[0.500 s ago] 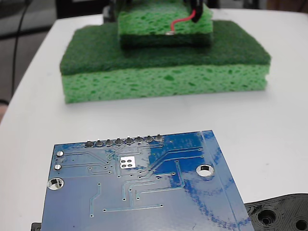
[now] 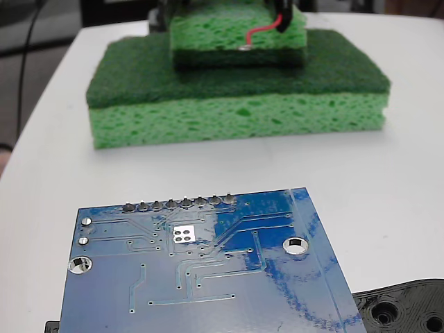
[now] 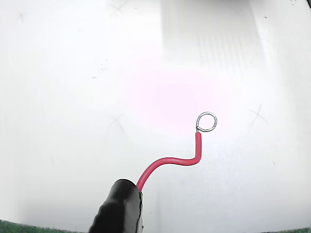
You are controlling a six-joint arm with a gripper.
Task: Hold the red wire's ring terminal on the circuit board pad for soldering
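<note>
The claw (image 3: 119, 208), a dark tip at the wrist view's bottom edge, grips the red wire (image 3: 170, 162) with its ring terminal (image 3: 207, 122) over bare white worktop (image 3: 73, 97), so the approach is barely begun and the next move must carry the ring to the pad (image 2: 184, 234) on the circuit board (image 2: 229, 277) at the fixed view's bottom.

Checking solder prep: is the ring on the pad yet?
No. The ring hangs far back above the sponges; the pad on the blue board is bare.

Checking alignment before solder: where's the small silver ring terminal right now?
Fixed view: the small silver ring terminal is at top centre, by the stacked green sponges, far from the glossy blue circuit board.
</note>
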